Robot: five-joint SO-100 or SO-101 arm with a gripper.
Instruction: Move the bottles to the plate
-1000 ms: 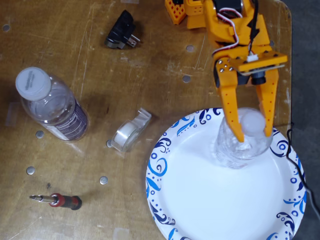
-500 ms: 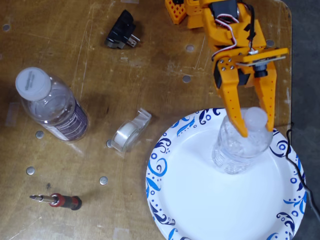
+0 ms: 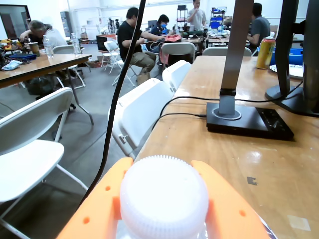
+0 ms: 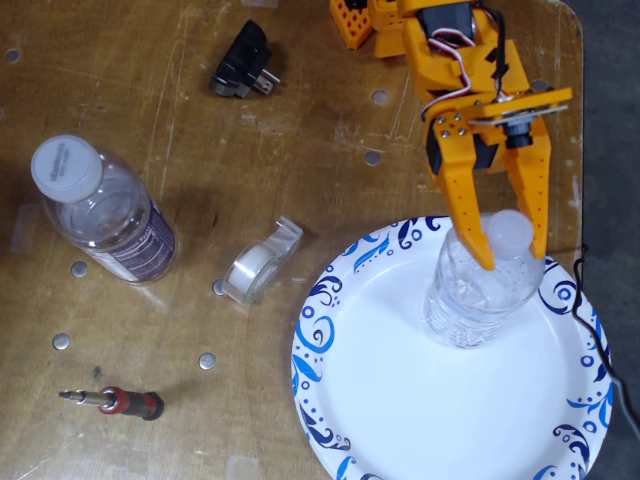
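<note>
While the first bottle (image 4: 478, 295) stands upright on the plate (image 4: 400, 400), on the plate's far right part in the fixed view, the gripper (image 4: 515, 258) sits around its white cap (image 3: 164, 196) with the 2 orange fingers (image 4: 462, 215) to either side. In the fixed view a sliver of gap seems to show between cap and the right finger; the wrist view has the fingers flanking the cap closely, contact unclear. Reading: claw around the cap, whether clamped on the bottle can't be told.

Change over the last 1 s: the arm has hardly moved, and the fingertips have stayed at the cap. Bottle itself has shifted slightly but stays standing, base inside the blue swirl rim.

Meaning for the task: bottle 1 looks placed; whether the gripper is still holding it is unclear.

Bottle 2, the dark-label bottle (image 4: 100, 212), stands on the table (image 4: 300, 120) at the far left, well apart from the plate, untouched. Between it and the plate lies a tape dispenser (image 4: 262, 262); a screwdriver (image 4: 115, 401) lies near left, a black plug (image 4: 243, 63) at the far side.

Judgement: roughly half done. Risk on retreat: a finger snagging the cap and tipping bottle 1.
</note>
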